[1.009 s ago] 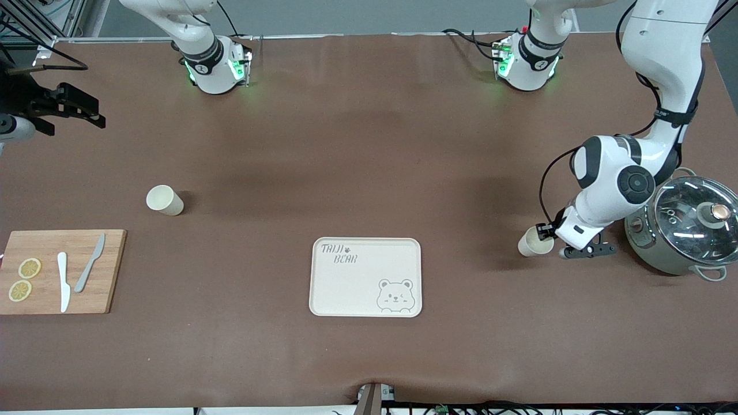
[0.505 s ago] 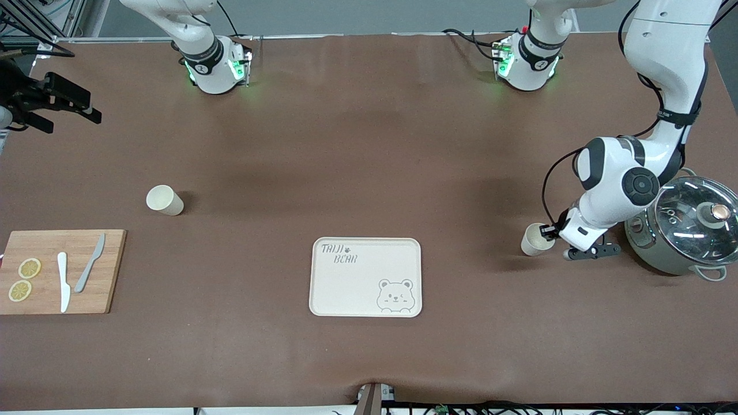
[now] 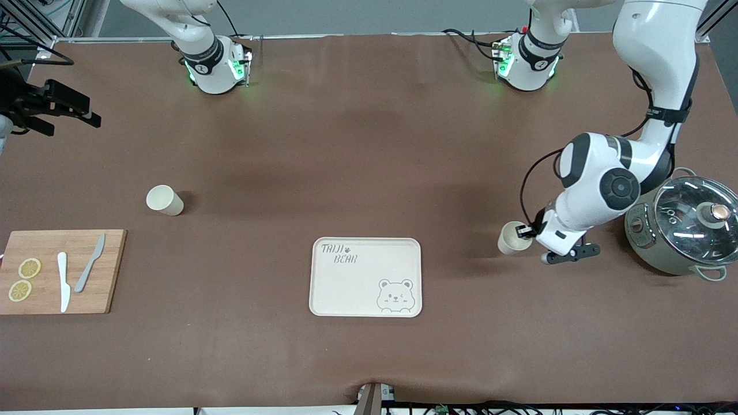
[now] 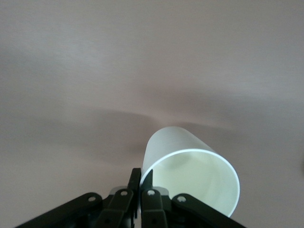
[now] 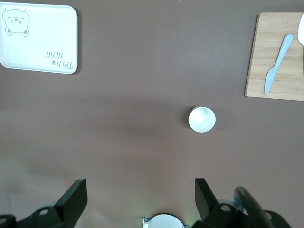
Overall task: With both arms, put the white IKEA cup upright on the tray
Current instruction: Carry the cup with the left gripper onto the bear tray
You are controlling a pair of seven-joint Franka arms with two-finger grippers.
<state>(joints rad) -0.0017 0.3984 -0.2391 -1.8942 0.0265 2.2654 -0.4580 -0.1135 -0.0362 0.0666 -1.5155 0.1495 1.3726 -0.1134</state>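
White cup (image 3: 511, 238), tilted, pinched by rim in left hand (image 3: 526, 231), above desk (image 3: 369, 173) betw tray (image 3: 365, 277) & left arm's end. Tray flat, bare; bear face on corner.

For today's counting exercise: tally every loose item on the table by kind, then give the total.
Cups: 2
Tray: 1
Cutting board: 1
Knives: 2
Lemon slices: 2
Lidded pot: 1
Total: 9

Matt brown table cover (image 3: 369, 161), wooden cutting board (image 3: 109, 271), glossy glass-lidded pot (image 3: 686, 230), smooth matt tray (image 3: 346, 288)
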